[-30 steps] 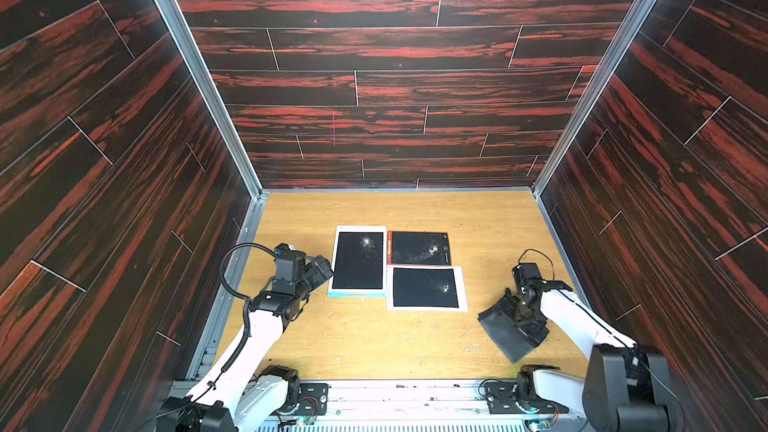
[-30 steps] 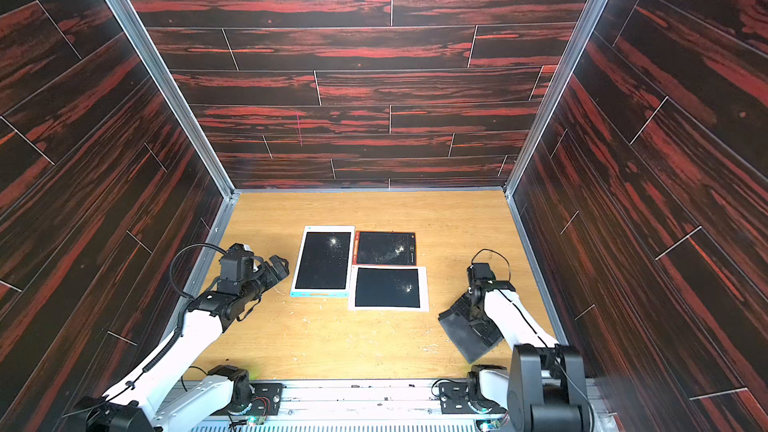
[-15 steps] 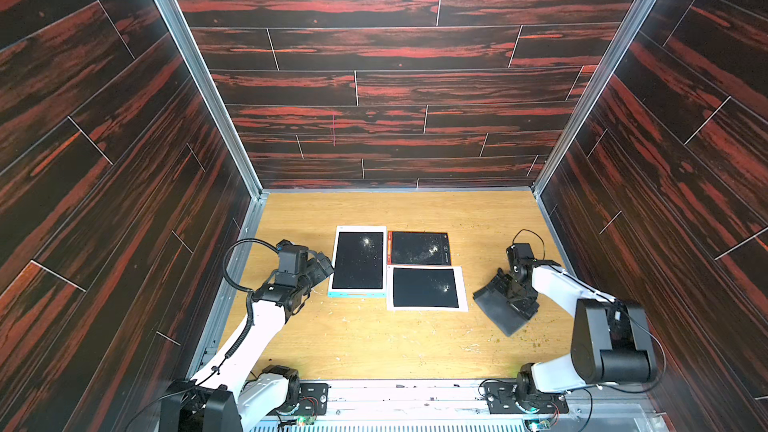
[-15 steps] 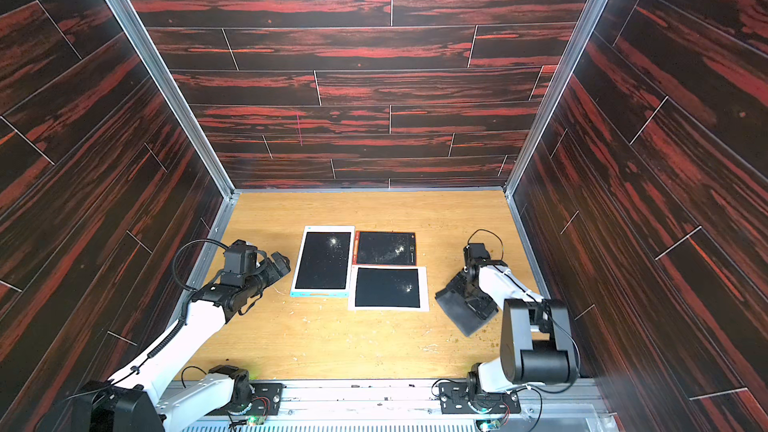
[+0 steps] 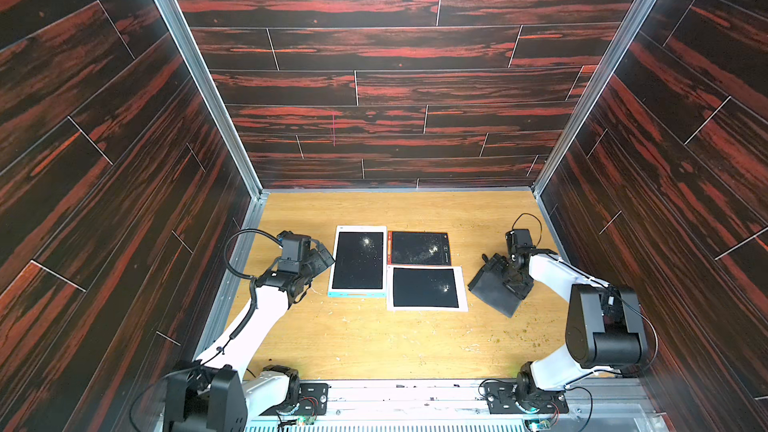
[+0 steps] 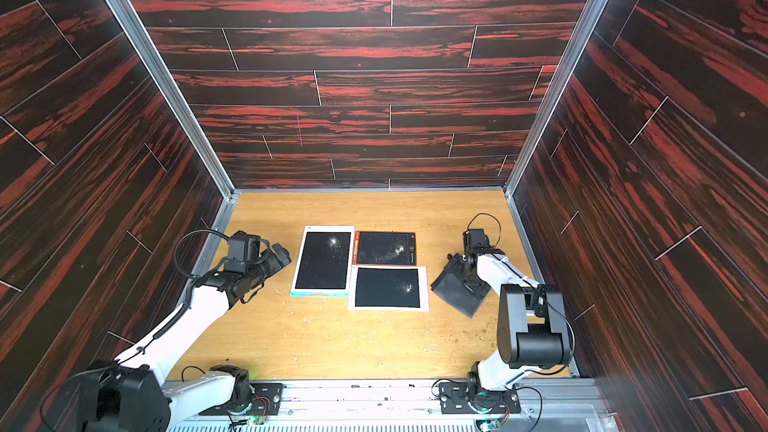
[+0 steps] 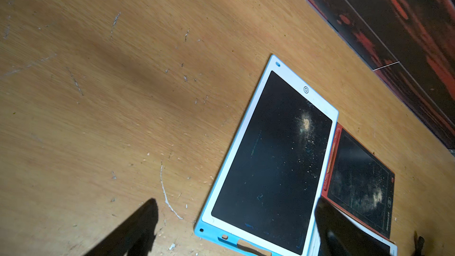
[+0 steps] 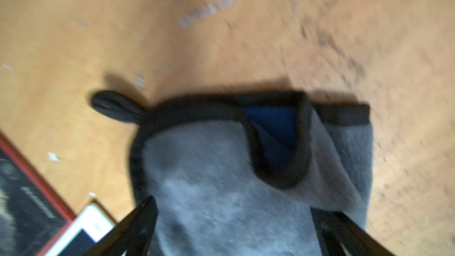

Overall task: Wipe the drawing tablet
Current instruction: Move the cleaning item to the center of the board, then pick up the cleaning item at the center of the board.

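Contents, front to back:

1. Wooden table, scuffed, with pale flecks and crumbs.
2. White-framed tablet, lying flat at the middle of the table; dark screen with a dusty smear.
3. Grey cloth, black-edged, folded, flat on the table to the right of item 2 and apart from it.
4. Right gripper, above the cloth, jaws spread wide to either side of it (whether the fingers touch the fabric cannot be told).
5. Left gripper, jaws spread wide and empty, just beside the left edge of item 6.
6. Blue-and-white tablet, upright format, left of item 2; screen speckled with dust.
7. Red-framed tablet, directly behind item 2, edges touching; screen smeared.
8. Dark red wood-pattern back wall.
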Robot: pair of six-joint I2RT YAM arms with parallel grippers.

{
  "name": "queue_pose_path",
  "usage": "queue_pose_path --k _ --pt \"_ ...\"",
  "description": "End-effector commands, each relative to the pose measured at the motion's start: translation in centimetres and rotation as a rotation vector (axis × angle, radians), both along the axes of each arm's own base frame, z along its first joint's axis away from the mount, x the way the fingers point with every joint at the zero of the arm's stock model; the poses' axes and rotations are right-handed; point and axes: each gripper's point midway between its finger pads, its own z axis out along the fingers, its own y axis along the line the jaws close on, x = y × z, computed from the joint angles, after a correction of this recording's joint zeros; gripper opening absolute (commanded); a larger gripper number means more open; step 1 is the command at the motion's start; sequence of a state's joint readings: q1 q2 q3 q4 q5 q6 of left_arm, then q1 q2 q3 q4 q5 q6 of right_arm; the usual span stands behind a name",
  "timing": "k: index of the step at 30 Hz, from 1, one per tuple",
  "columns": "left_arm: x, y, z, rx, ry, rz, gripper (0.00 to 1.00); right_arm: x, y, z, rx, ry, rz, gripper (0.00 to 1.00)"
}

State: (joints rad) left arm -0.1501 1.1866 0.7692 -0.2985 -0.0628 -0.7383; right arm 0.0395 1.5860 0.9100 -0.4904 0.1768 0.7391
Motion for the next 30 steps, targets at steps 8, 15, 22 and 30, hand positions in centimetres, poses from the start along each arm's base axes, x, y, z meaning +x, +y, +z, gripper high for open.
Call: queue_pose_path --k 8,15,22,30 --pt "1.6 -0.8 0.1 -0.007 0.023 -0.028 1.0 1.5 -0.1 3.9 -0.041 -0.094 0.072 0.99" --pt "1.9 -1.7 0.0 -0.028 0.011 -0.06 1.0 -0.5 0.4 4.7 -0.026 -0.104 0.12 0.98" --pt "2.2 -2.2 0.4 -0.024 -0.004 -0.095 1.0 -1.7 2.5 1.3 0.092 -0.043 0.177 0.95" --pt "2.2 -2.7 -0.3 -0.035 -0.002 -0.124 1.0 -2.0 2.1 -1.7 0.079 0.048 0.142 0.92"
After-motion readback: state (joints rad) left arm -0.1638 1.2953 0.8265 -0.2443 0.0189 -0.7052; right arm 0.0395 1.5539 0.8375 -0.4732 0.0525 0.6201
